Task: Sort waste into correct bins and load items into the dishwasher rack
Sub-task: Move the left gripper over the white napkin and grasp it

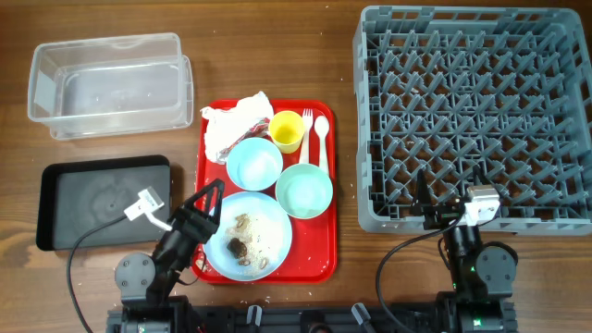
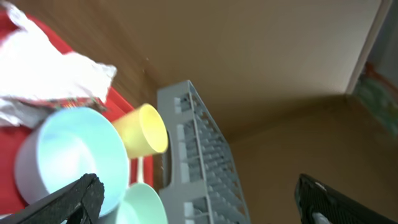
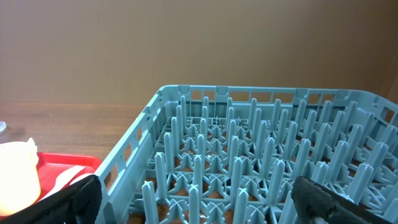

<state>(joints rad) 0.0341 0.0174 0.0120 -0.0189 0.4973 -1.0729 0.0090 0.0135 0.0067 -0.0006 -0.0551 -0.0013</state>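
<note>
On the red tray (image 1: 326, 185) lie a crumpled white wrapper (image 1: 233, 125), a yellow cup (image 1: 287, 129), a white fork (image 1: 308, 128) and spoon (image 1: 322, 134), a light blue bowl (image 1: 253, 163), a mint bowl (image 1: 303, 191) and a light blue plate (image 1: 268, 222) carrying beige crumbs and a brown scrap (image 1: 238, 246). My left gripper (image 1: 208, 196) is open and empty at the tray's left edge, beside the plate. My right gripper (image 1: 450, 185) is open and empty over the near edge of the grey rack (image 1: 472, 111). The left wrist view shows the wrapper (image 2: 43, 68), blue bowl (image 2: 68, 155) and cup (image 2: 146, 130).
A clear tub (image 1: 106, 83) stands at the back left, with a black tray (image 1: 102, 199) in front of it. The rack's pegs (image 3: 249, 143) fill the right wrist view, between the open fingers (image 3: 199, 199). Cables run along the table's front edge.
</note>
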